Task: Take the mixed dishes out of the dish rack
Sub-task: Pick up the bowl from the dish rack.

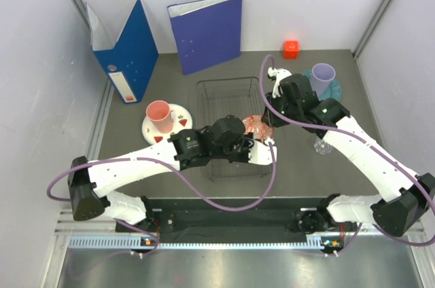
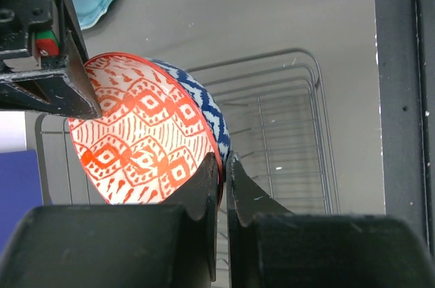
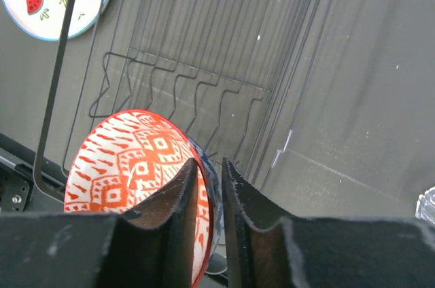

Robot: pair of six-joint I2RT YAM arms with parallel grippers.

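Note:
The small patterned bowl point(image 1: 256, 127), red-orange inside and blue-white outside, is held tilted on edge over the right side of the black wire dish rack point(image 1: 228, 94). My left gripper point(image 2: 225, 169) is shut on its rim point(image 2: 143, 132). My right gripper point(image 3: 211, 176) also straddles the rim of the bowl point(image 3: 129, 166), one finger inside and one outside, slightly open. The pink cup point(image 1: 160, 115) stands on the white plate point(image 1: 180, 125) left of the rack. The lavender cup point(image 1: 323, 74) stands on the teal plate point(image 1: 335, 89) at the right. The glass tumbler point(image 1: 322, 145) stands in front of my right arm.
Two blue binders point(image 1: 129, 50) point(image 1: 207, 30) stand at the back wall. A small red cube point(image 1: 291, 48) sits at the back right. The rack floor point(image 2: 285, 132) shows bare wires below the bowl. Both arms meet near the rack's right side.

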